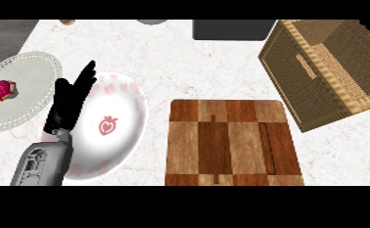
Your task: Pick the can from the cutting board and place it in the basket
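The checkered wooden cutting board (pixel 231 144) lies at the lower middle of the counter with its top bare. No can shows on it or anywhere else in view. The woven brown basket (pixel 318 70) stands at the upper right, tilted in the view, its near corner close to the board's far right corner. The inside of the basket can be seen. My left hand (pixel 69 102) rests open at the left, fingers straight and pointing up, over the edge of a white plate. My right hand does not show.
A white plate with a strawberry mark (pixel 115 124) lies left of the board. A pale doily-like plate (pixel 29 90) at the far left carries a red object (pixel 6 90). A dark grey block (pixel 231 29) sits at the back edge.
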Motion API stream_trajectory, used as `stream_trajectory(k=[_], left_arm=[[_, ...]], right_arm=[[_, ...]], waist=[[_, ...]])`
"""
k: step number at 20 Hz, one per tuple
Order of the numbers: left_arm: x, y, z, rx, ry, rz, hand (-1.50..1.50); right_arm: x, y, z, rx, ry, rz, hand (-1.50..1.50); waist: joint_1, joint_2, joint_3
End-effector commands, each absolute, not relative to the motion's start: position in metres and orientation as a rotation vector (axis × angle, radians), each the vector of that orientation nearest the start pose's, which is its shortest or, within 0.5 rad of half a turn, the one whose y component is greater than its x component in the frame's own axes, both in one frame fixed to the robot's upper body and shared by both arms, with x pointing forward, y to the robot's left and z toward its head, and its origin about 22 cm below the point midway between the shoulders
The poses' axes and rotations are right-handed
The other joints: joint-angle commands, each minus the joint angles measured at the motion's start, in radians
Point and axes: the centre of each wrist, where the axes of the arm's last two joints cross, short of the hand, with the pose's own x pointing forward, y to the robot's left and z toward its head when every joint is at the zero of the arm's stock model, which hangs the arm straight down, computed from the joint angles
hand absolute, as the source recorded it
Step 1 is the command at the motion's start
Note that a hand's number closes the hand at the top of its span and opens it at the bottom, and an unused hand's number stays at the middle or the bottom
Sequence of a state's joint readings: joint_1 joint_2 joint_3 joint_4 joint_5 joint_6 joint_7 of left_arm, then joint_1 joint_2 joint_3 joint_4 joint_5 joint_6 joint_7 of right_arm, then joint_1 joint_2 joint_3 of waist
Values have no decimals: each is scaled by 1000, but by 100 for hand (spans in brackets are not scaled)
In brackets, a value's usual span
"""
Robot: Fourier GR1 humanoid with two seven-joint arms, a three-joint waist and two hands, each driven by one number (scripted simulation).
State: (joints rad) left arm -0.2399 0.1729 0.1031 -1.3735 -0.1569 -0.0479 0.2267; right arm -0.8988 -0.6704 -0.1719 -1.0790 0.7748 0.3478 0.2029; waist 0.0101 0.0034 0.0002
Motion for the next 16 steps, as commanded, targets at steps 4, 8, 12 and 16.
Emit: stream_trajectory(k=[4, 8, 12, 16], left_arm=[[297, 270, 27, 250, -1370, -239, 0], [293, 272, 24, 246, -1352, -215, 0], [308, 277, 27, 261, -1374, -227, 0], [298, 274, 25, 264, -1369, -224, 0]], right_arm=[[409, -375, 226, -1095, -1293, 825, 150], [415, -369, 199, -958, -1230, 704, 150], [421, -364, 187, -881, -1306, 650, -150], [417, -385, 172, -905, -1388, 575, -150]], waist=[[12, 3, 0], [8, 1, 0], [2, 1, 0], [6, 2, 0]])
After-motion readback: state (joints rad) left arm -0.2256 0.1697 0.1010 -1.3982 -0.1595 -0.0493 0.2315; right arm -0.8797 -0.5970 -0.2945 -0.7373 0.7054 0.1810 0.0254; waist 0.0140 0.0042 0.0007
